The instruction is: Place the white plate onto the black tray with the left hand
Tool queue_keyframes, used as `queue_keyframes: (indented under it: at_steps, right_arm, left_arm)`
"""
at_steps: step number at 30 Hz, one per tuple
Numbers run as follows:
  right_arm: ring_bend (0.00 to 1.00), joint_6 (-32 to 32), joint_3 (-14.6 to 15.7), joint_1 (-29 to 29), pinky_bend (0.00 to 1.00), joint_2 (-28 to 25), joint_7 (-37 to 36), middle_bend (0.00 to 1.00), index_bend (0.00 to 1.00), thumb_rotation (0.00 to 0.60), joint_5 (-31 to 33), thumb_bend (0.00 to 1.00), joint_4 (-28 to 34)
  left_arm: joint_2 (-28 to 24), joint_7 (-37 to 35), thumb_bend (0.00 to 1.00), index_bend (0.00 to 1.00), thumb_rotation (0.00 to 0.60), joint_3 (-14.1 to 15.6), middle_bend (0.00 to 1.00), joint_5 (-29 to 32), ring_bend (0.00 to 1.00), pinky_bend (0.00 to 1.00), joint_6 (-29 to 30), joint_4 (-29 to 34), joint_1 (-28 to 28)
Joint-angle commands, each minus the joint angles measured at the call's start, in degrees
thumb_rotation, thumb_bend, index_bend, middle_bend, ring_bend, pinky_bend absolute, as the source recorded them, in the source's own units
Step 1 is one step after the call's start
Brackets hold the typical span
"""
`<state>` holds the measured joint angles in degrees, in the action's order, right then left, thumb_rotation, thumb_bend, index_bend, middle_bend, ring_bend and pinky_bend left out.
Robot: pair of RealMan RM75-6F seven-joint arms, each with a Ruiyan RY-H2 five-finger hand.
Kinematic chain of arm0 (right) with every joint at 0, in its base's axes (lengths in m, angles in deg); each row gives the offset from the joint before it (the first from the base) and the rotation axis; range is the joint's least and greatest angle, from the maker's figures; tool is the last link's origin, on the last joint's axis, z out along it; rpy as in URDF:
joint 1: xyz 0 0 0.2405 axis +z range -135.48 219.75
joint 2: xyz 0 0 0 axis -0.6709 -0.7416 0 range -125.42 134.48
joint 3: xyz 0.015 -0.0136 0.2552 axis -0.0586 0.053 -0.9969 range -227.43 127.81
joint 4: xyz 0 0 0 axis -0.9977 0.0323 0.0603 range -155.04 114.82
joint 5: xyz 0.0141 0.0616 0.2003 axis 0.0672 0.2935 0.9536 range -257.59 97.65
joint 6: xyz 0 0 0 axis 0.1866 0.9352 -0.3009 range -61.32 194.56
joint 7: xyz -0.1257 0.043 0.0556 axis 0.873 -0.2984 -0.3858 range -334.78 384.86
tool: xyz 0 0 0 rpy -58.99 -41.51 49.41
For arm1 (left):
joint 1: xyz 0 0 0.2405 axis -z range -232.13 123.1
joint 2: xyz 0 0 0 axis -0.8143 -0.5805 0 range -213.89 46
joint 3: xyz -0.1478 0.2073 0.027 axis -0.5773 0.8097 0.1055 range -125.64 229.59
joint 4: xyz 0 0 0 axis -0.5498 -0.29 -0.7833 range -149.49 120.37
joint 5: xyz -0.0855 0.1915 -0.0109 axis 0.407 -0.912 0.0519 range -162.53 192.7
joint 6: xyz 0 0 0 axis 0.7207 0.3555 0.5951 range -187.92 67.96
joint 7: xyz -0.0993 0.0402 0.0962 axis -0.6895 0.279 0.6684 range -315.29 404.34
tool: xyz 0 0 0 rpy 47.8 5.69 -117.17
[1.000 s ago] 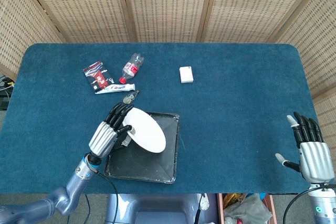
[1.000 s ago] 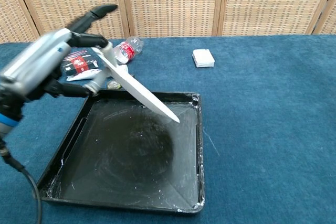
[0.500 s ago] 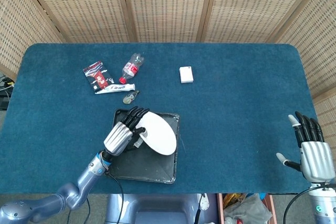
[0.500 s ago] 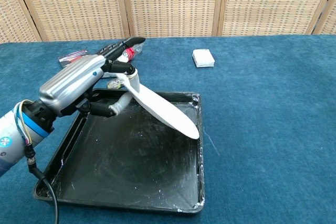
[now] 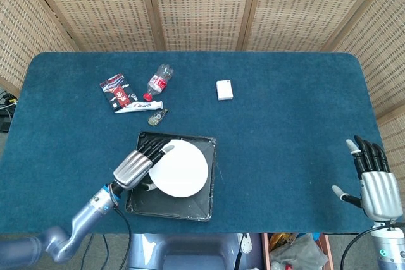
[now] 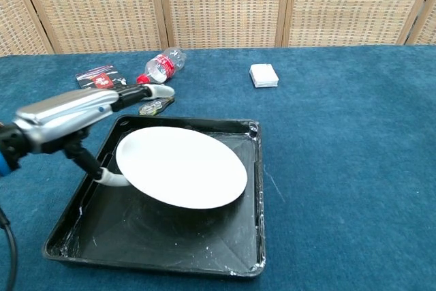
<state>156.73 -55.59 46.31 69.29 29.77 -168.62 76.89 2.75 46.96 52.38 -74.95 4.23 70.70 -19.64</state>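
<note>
The white plate (image 5: 181,169) (image 6: 182,165) lies nearly flat just above the black tray (image 5: 197,203) (image 6: 246,236), which sits at the near left of the blue table. My left hand (image 5: 135,166) (image 6: 65,118) holds the plate by its left rim, fingers over the top edge and the thumb underneath. In the chest view the plate's underside is hidden, so I cannot tell whether it touches the tray floor. My right hand (image 5: 374,181) hovers open at the near right, far from the tray, fingers spread; it does not show in the chest view.
Behind the tray lie a small plastic bottle (image 5: 159,81) (image 6: 161,65), a red snack packet (image 5: 116,91) (image 6: 99,78), a tube (image 5: 139,107) and a small shiny item (image 5: 156,117) (image 6: 155,105). A white box (image 5: 224,90) (image 6: 263,75) sits mid-table. Wicker screens stand behind.
The left hand has lowered and levelled the plate from a steep tilt to almost flat over the tray. The right hand has stayed put.
</note>
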Motion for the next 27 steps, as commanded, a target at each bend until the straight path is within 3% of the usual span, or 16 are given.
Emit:
queue_keyframes:
  at_steps: [1,9,13,20,27]
  right_arm:
    - [0.0,0.0,0.1,0.0,0.0,0.0,0.1,0.0,0.0,0.6,-0.3,0.0,0.1]
    - [0.0,0.2,0.3,-0.1,0.0,0.0,0.3,0.0,0.0,0.6,-0.6,0.0,0.3]
    - [0.0,0.5,0.4,-0.3,0.0,0.0,0.3,0.0,0.0,0.6,-0.9,0.0,0.4]
    - [0.0,0.6,0.5,-0.4,0.0,-0.2,-0.2,0.0,0.0,0.6,-1.0,0.0,0.5]
    - [0.0,0.4,0.3,-0.3,0.0,-0.4,-0.6,0.0,0.0,0.6,-0.7,0.0,0.3]
  left_arm:
    - [-10.3,6.7,0.0,0.0,0.6,1.5,0.0,5.3,0.0,0.0,-5.5,9.6,-0.3]
    - [-15.5,10.2,0.0,0.0,0.6,2.3,0.0,9.2,0.0,0.0,-7.0,13.3,-1.3]
    - [-18.6,9.1,0.0,0.0,0.6,2.5,0.0,9.9,0.0,0.0,-4.7,13.0,-3.2]
    - [-22.9,4.8,0.0,0.0,0.6,1.6,0.0,13.1,0.0,0.0,8.2,8.7,-12.0]
    - [-21.4,6.3,0.0,0.0,0.6,-0.1,0.0,18.3,0.0,0.0,21.7,6.2,-21.9]
